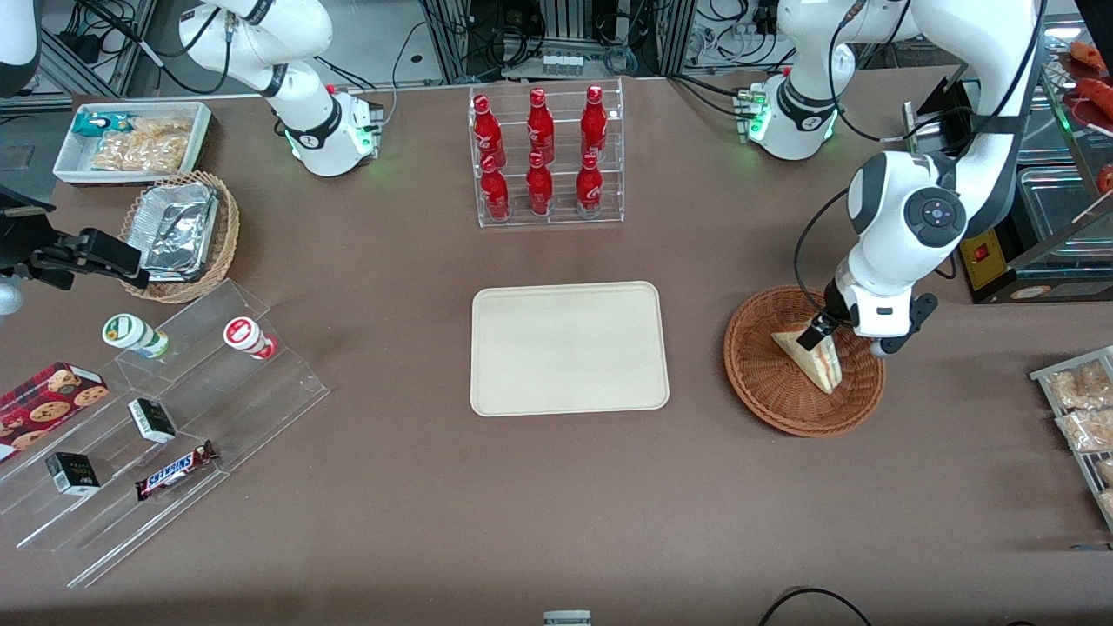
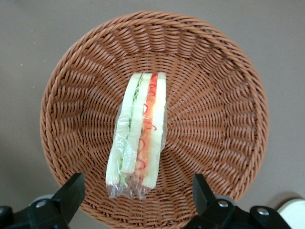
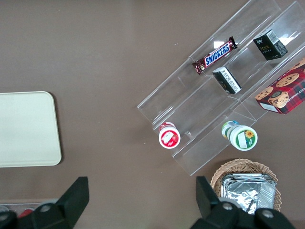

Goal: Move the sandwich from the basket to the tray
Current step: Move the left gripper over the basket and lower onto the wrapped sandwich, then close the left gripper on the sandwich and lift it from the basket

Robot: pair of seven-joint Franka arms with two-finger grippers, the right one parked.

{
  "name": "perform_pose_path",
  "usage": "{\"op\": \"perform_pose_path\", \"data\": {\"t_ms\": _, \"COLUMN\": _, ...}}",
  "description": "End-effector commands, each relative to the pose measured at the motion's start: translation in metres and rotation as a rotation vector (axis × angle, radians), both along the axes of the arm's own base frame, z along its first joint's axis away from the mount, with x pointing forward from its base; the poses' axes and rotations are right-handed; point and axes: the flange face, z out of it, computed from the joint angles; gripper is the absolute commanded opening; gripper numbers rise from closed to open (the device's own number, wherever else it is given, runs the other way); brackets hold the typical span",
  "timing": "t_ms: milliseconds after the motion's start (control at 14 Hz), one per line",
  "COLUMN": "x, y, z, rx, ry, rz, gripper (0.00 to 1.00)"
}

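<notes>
The sandwich point(image 1: 813, 358) point(image 2: 138, 133), a plastic-wrapped white-bread wedge with red, orange and green filling, lies in the round reddish-brown basket point(image 1: 756, 382) point(image 2: 214, 119) toward the working arm's end of the table. My gripper point(image 1: 820, 333) point(image 2: 137, 183) hangs well above the basket, above the sandwich's wide end. It is open, one finger on each side of the sandwich, and neither touches it. The cream-beige tray point(image 1: 569, 348) point(image 3: 24, 129) sits flat at the middle of the table with nothing on it.
A clear rack of red bottles point(image 1: 546, 156) stands farther from the front camera than the tray. A stepped acrylic shelf point(image 1: 165, 409) with snacks, a tan basket of foil containers point(image 1: 178, 235) and a white snack bin point(image 1: 130, 139) lie toward the parked arm's end. Snack packets point(image 1: 1083, 409) lie in a white rack at the right edge of the front view.
</notes>
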Motion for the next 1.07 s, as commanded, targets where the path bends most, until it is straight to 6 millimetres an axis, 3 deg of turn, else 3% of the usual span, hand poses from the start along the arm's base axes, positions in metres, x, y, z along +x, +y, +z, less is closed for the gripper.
{"op": "perform_pose_path", "data": {"t_ms": 0, "x": 0.001, "y": 0.004, "z": -0.007, "rx": -0.002, "ry": 0.003, "rz": 0.056, "gripper": 1.0}}
{"op": "perform_pose_path", "data": {"t_ms": 643, "x": 0.004, "y": 0.006, "z": -0.053, "rx": -0.002, "ry": 0.065, "rz": 0.112, "gripper": 0.98}}
{"op": "perform_pose_path", "data": {"t_ms": 857, "x": 0.013, "y": 0.005, "z": -0.056, "rx": -0.003, "ry": 0.064, "rz": 0.169, "gripper": 0.42}}
{"op": "perform_pose_path", "data": {"t_ms": 1000, "x": 0.015, "y": 0.005, "z": -0.051, "rx": -0.001, "ry": 0.058, "rz": 0.164, "gripper": 0.15}}
